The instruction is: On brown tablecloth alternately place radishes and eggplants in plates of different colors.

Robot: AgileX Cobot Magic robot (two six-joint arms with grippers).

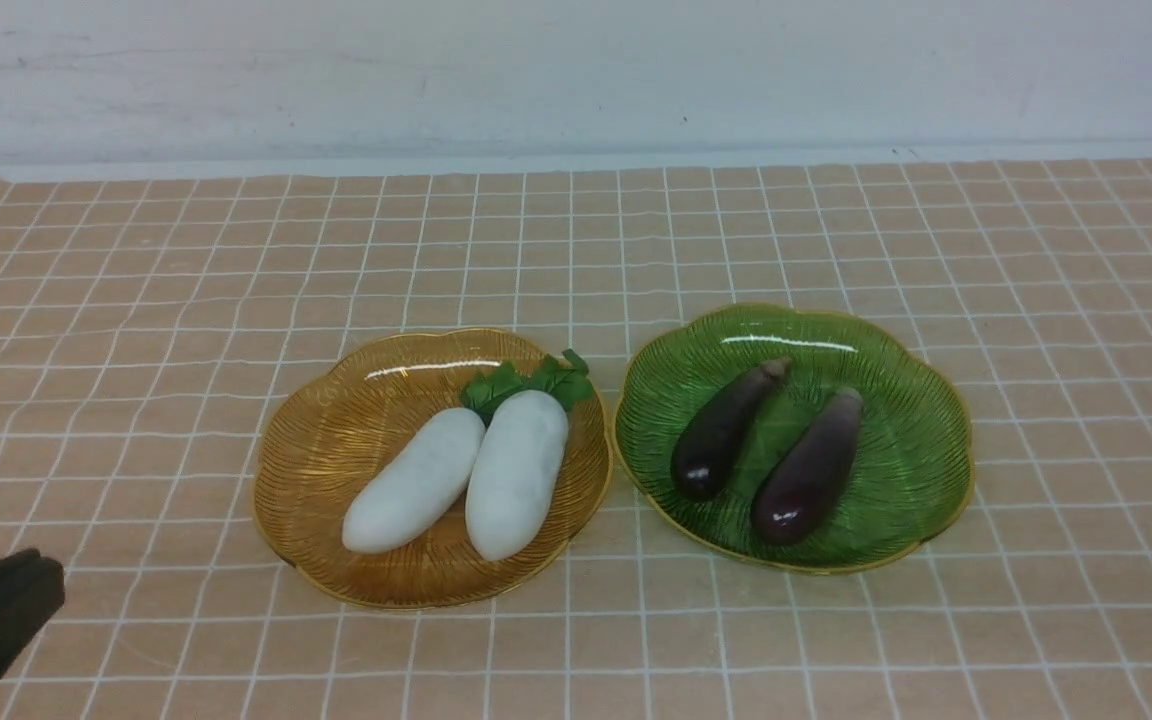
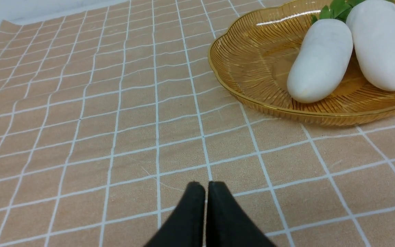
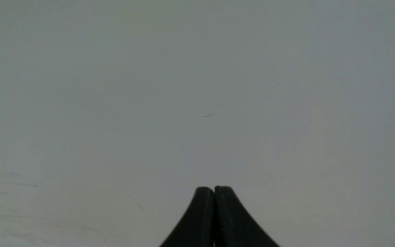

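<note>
Left claw (image 2: 206, 187) sits low at the bottom edge of its wrist view, black fingers pressed together with nothing between them, hovering over the light tan-brown grid-lined tablecloth (image 1: 136, 330); in the front view it shows only as a dark wedge in the lower left corner. Right claw (image 3: 214, 192) is pinched together too, empty, facing a plain grey-white surface (image 3: 197, 85). Centre of the front frame: the amber-yellow ribbed plate with a gold rim (image 1: 326, 440) carries both plump white radishes, the left radish (image 1: 414, 481) and the right radish (image 1: 518, 472) lying side by side and touching, green leafy tops toward the upper right. Just to its right, rims nearly meeting, the green ribbed scallop-edged plate (image 1: 896, 350) holds both glossy dark purple eggplants, the left eggplant (image 1: 724, 428) and the right eggplant (image 1: 809, 468), angled in parallel, slightly apart
</note>
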